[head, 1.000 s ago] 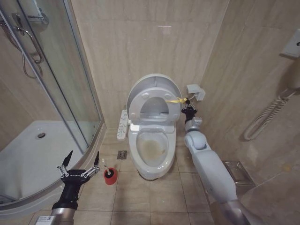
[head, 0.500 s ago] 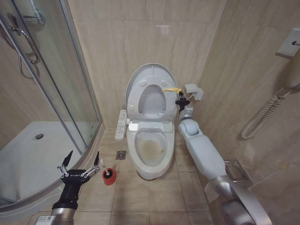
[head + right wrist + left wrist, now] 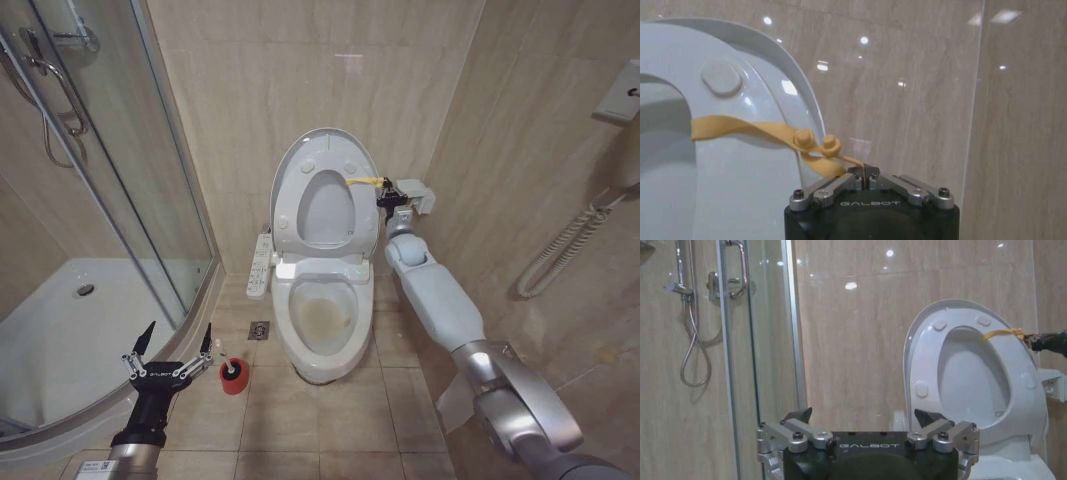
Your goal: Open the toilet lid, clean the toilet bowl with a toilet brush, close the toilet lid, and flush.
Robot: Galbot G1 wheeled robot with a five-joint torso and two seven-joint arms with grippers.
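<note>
One toilet brush [image 3: 232,371] in red cup [image 3: 234,380]

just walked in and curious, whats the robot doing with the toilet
The right gripper is shut on the yellow strap at the rim of the toilet lid, which stands raised against the wall with the seat. The stained toilet bowl is exposed. The left gripper hangs open near the toilet brush, in its red cup on the floor.
</note>
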